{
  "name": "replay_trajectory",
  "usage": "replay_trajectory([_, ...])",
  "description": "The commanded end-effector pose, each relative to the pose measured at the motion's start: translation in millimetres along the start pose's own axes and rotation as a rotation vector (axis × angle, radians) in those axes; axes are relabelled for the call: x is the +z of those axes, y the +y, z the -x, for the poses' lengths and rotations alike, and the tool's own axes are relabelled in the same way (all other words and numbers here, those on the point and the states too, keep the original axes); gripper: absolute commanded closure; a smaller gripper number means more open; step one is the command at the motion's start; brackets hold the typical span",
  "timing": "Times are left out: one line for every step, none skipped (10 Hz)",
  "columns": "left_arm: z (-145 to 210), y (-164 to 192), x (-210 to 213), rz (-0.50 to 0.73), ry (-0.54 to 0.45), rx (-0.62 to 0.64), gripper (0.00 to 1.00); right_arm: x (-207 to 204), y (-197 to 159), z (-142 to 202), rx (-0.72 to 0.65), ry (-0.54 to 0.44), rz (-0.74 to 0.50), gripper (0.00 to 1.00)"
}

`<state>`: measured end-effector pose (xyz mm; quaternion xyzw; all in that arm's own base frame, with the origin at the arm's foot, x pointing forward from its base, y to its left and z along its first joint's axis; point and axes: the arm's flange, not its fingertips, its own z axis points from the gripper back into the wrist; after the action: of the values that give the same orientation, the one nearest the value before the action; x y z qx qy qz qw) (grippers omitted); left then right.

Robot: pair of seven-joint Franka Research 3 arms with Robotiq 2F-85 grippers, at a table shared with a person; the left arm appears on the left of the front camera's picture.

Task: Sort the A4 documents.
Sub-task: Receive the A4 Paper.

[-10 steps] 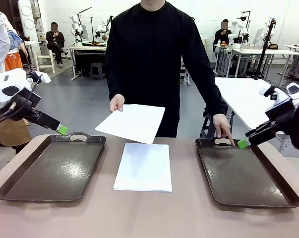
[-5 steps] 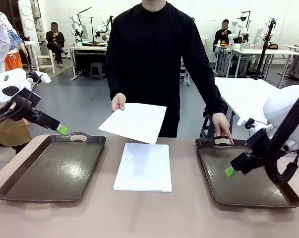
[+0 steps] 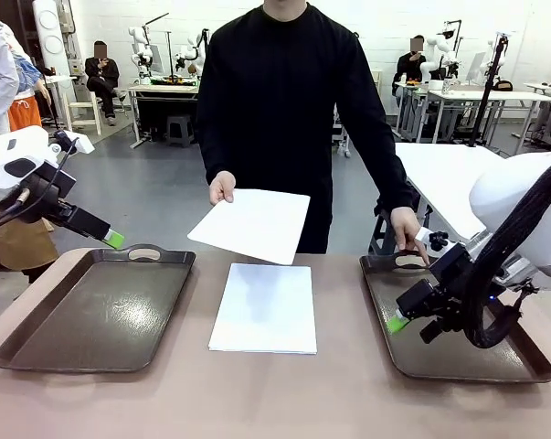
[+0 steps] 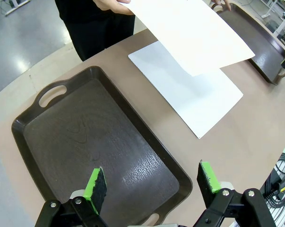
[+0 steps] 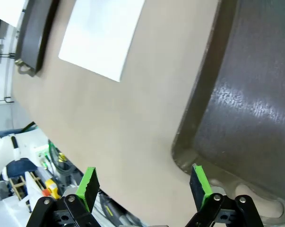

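The stack of A4 documents (image 3: pixel 264 307) lies mid-tabletop between the left tray (image 3: pixel 97 311) and the right tray (image 3: pixel 439 361). A person's hand (image 3: pixel 222 187) holds one sheet (image 3: pixel 252 224) above the far edge. The right gripper (image 3: pixel 398 322), released and empty, hangs over the right tray. The left gripper (image 3: pixel 114 240), also released, hovers by the left tray's far edge.

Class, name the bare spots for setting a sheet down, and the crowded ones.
Free: the left dark brown handled tray; the tan tabletop strips flanking the white paper stack. Crowded: the right brown tray, under the right gripper, a person's hand on its handle.
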<state>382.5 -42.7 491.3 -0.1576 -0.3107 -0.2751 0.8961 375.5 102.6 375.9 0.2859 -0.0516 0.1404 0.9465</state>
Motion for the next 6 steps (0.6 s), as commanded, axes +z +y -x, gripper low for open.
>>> replay_trajectory([0.6,1.7,-0.4,0.006,-0.003,0.001,0.00,3.9,9.5,-2.4,-0.074,-0.006,-0.072,0.00])
replay_trajectory([0.6,1.7,-0.4,0.006,-0.003,0.001,0.00,2.7,18.0,-8.2,-0.101,-0.015,-0.102,0.00])
replay_trajectory([0.6,1.7,-0.4,0.006,-0.003,0.001,0.00,-0.9,25.3,-16.8,-0.124,-0.038,-0.124,0.00])
replay_trajectory([0.6,1.7,-0.4,0.006,-0.003,0.001,0.00,-7.3,32.8,-28.6,-0.162,-0.046,-0.153,0.00])
replay_trajectory([0.6,1.7,-0.4,0.006,-0.003,0.001,0.00,-11.3,42.1,-40.8,-0.195,-0.064,-0.179,0.00])
replay_trajectory([0.6,1.7,-0.4,0.006,-0.003,0.001,0.00,-13.8,52.9,-55.8,-0.221,-0.087,-0.212,0.00])
